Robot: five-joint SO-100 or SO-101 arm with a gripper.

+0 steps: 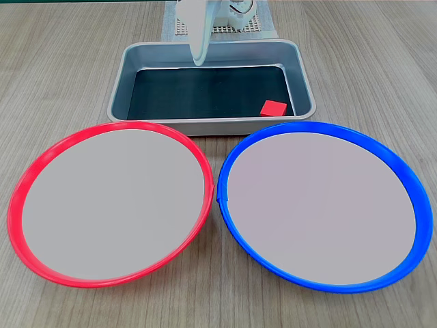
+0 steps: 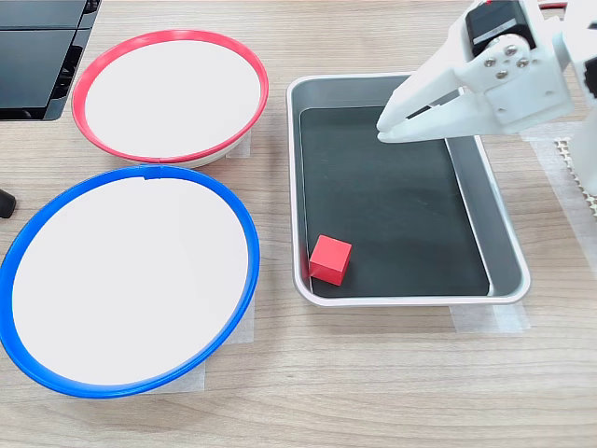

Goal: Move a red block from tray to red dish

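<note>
A small red block point(image 1: 273, 108) point(image 2: 330, 259) lies on the dark floor of the grey tray point(image 1: 123, 89) point(image 2: 508, 252), in the corner closest to the blue dish. The red dish point(image 1: 113, 201) point(image 2: 168, 93) holds nothing; it lies in front of the tray at the first exterior view's left. My white gripper point(image 1: 199, 60) point(image 2: 384, 129) hovers above the tray's opposite end, well away from the block. Its fingertips meet at a point and hold nothing.
A blue-rimmed dish point(image 1: 321, 205) point(image 2: 126, 280) of the same size lies beside the red one, their rims almost touching. The arm's white perforated base point(image 1: 218, 27) stands behind the tray. A black device point(image 2: 37, 56) fills the second exterior view's top left corner.
</note>
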